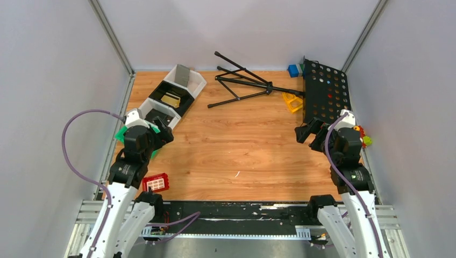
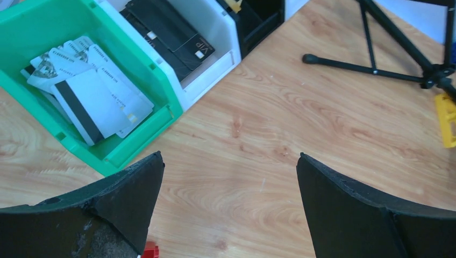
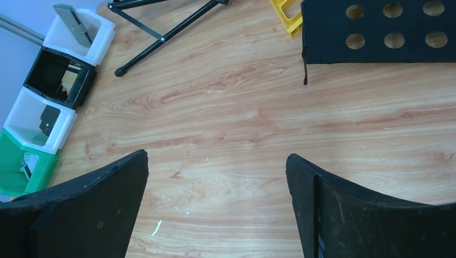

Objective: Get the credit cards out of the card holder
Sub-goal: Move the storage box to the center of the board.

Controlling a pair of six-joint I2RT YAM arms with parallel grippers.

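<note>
Left wrist shows credit cards lying up-left of the empty, wide-open left hand.

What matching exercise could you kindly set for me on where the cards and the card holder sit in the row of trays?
Things:
1. silvery-grey cards
2. black cards
3. gold card
4. card holder

Places:
A. far-end white tray
B. green tray
C. black tray
D. white tray beside the green one

Pairs: 1-B, 2-D, 3-C, 4-A
</note>
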